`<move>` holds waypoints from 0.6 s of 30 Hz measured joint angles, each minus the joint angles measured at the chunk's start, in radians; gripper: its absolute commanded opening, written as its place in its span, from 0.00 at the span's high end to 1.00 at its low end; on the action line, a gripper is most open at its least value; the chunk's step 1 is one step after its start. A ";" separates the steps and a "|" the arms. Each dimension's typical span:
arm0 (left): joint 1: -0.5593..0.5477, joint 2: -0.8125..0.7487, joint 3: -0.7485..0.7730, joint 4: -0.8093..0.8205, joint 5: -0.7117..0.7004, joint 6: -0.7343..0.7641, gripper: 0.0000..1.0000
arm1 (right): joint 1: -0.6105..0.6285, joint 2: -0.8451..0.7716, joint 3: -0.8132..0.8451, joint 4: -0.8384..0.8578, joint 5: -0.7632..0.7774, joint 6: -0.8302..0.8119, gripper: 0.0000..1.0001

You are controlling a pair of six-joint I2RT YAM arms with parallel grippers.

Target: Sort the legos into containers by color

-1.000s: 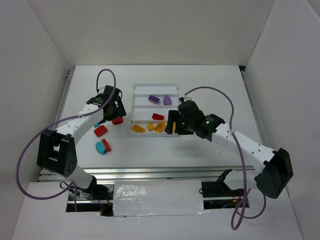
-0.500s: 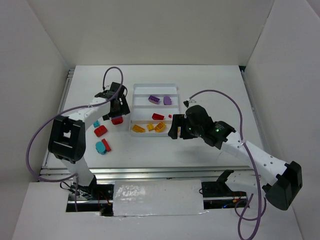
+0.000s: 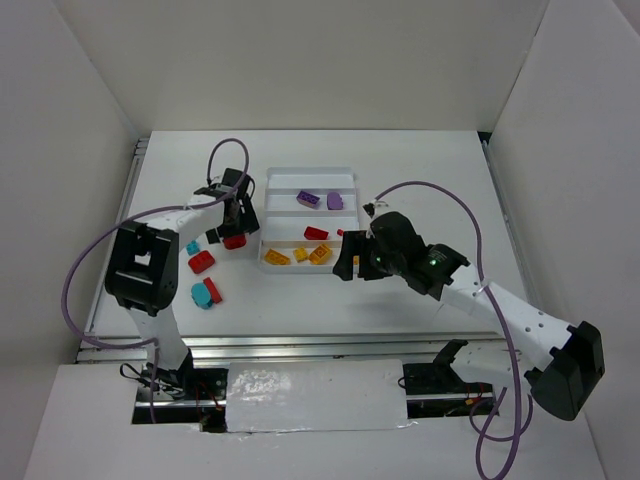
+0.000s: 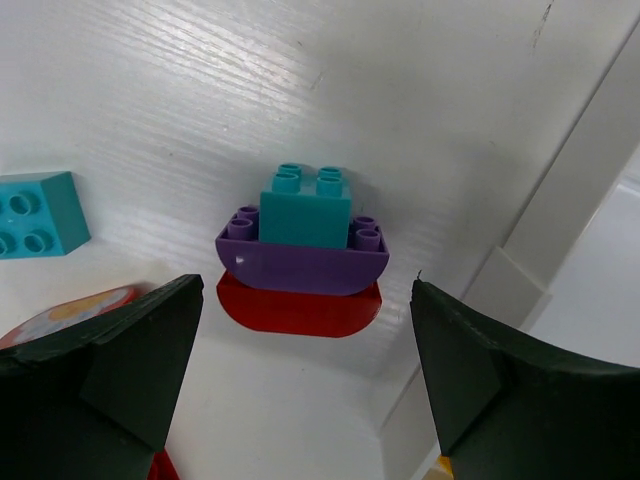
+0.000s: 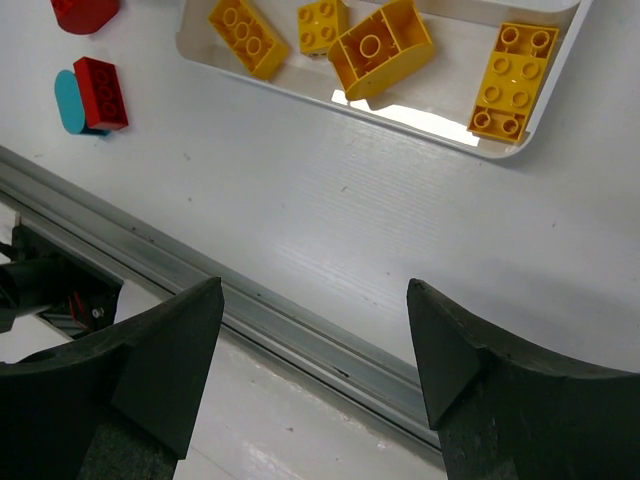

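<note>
Loose red brick (image 3: pixel 201 262) and teal brick (image 3: pixel 193 247) sit unsorted on the bench (image 3: pixel 300 300). Left end effector (image 4: pixel 307 300) is spread wide over a teal-purple-red stack (image 4: pixel 302 255) beside the tray (image 3: pixel 310 171), probably lining up a grab. Right end effector (image 5: pixel 312 300) is spread and empty, hovering just in front of the tray's yellow bricks (image 5: pixel 380 48).

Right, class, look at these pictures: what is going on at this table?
Two robot arms are sorting toy bricks by colour into a white tray. The left tool hangs open over a stack of teal, purple and red pieces beside the tray. The right tool is open and empty above the table near the tray's front edge. Yellow bricks sit in the nearest slot, a red brick and purple bricks behind. More loose bricks lie on the left.
</note>
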 measured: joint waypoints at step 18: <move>-0.003 -0.031 -0.039 0.021 0.060 0.029 0.88 | 0.002 0.001 -0.027 0.026 -0.010 0.000 0.18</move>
